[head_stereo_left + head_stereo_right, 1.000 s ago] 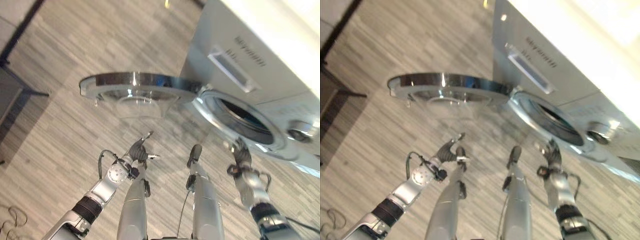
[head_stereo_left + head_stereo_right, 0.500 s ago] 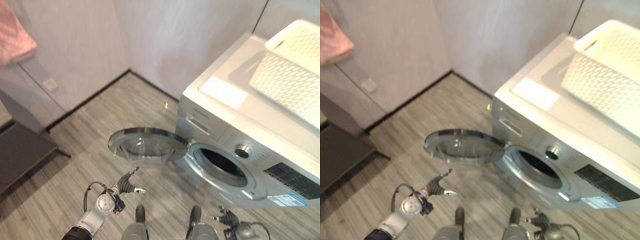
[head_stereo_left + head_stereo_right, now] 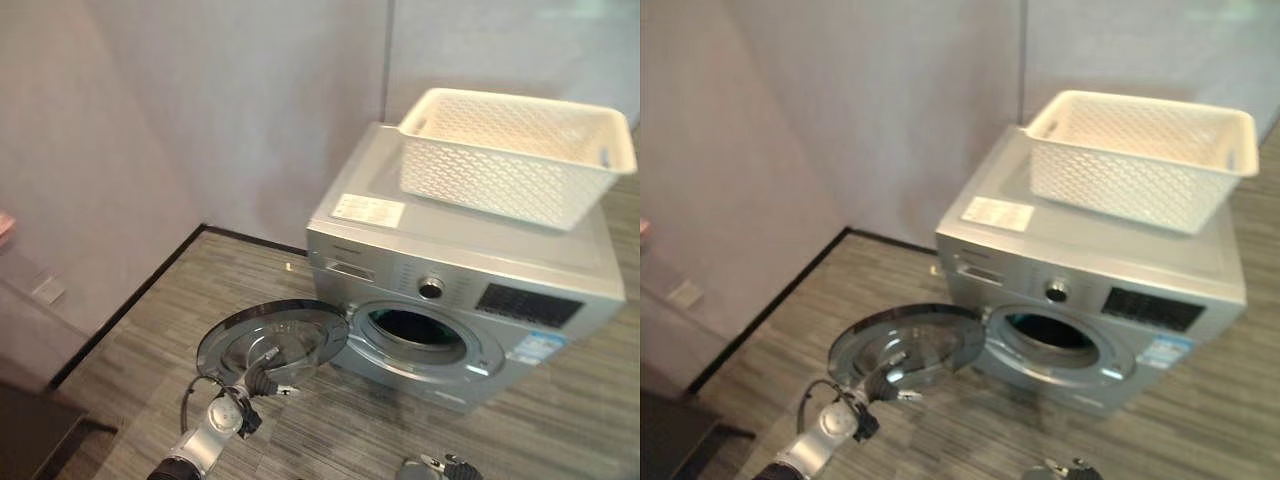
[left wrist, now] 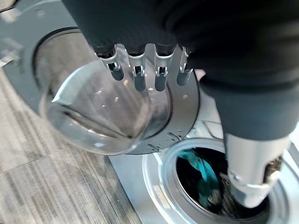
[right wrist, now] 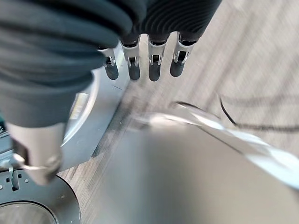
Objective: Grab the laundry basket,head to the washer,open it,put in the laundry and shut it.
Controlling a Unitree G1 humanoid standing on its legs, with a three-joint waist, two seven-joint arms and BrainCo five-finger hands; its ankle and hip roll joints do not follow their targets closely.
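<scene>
The silver washer (image 3: 455, 290) stands against the grey wall with its round glass door (image 3: 272, 338) swung wide open to the left. The drum opening (image 3: 414, 328) is dark; in the left wrist view teal laundry (image 4: 202, 179) lies inside it. A white lattice laundry basket (image 3: 505, 152) rests on the washer's top. My left hand (image 3: 262, 376) is just in front of the door's lower rim, fingers (image 4: 135, 74) straight over the glass, holding nothing. My right hand (image 3: 438, 465) hangs low in front of the washer, its fingers (image 5: 154, 63) straight over the floor.
Grey plank floor (image 3: 250, 270) runs to a wall corner with black skirting left of the washer. A dark low piece of furniture (image 3: 30, 440) sits at the lower left. A pink edge (image 3: 4, 222) shows at the left wall.
The camera has swung up from the floor to take in the whole washer and the basket on top. The door stays open. Both hands now sit lower in the picture.
</scene>
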